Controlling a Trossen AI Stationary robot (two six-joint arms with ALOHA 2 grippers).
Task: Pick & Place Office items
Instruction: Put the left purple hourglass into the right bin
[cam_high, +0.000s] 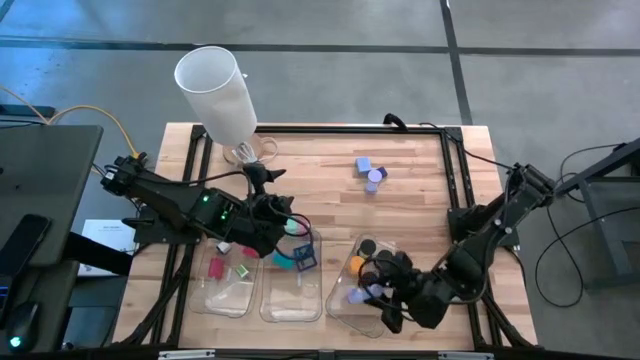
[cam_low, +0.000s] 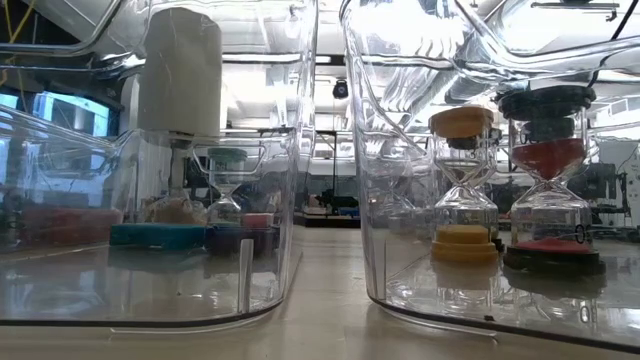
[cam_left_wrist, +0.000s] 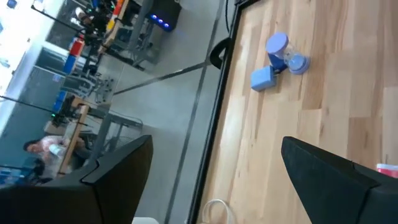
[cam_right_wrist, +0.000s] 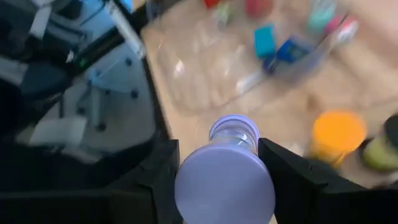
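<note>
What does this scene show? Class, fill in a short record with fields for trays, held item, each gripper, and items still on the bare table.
trays: three clear trays in a row at the table's near edge
held item: purple hourglass
right gripper: shut on the purple hourglass, over the right tray
left gripper: open, empty, above the bare table beyond the middle tray
items on bare table: blue cube and a second purple hourglass, touching, toward the far side
other: white cylinder at the far left corner

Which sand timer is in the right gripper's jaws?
The purple-capped sand timer, held in the right gripper over the right clear tray; the orange one stands free.
</note>
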